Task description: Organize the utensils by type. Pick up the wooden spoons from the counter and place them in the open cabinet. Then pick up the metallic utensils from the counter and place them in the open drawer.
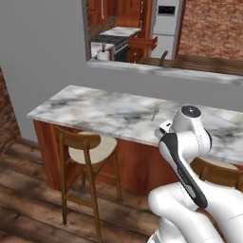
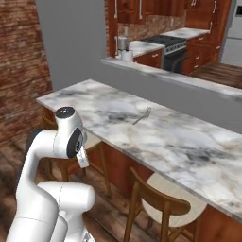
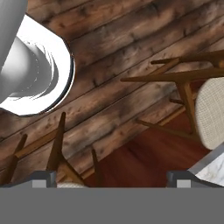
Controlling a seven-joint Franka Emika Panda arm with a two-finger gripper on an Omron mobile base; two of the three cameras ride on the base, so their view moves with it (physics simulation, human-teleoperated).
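A thin silver fork (image 1: pixel 155 112) (image 2: pixel 142 116), one of the metallic utensils, lies on the white marble counter (image 1: pixel 95 111) (image 2: pixel 189 142) near its back edge. The wooden spoons and the open cabinet are out of view. Through the opening behind the counter, a reddish-brown drawer (image 1: pixel 142 43) stands pulled out in the far kitchen. My gripper (image 3: pixel 111 179) is open and holds nothing. It hangs in front of the counter, well short of the fork, and points down at the wooden floor (image 3: pixel 113 57) between two chairs.
Wooden chairs (image 1: pixel 85 147) (image 2: pixel 165 201) with pale seats (image 3: pixel 210 113) stand along the counter's front, close to my arm (image 1: pixel 182 152). A grey raised ledge (image 1: pixel 156 71) runs behind the counter. A brick wall (image 2: pixel 19 61) stands at the left.
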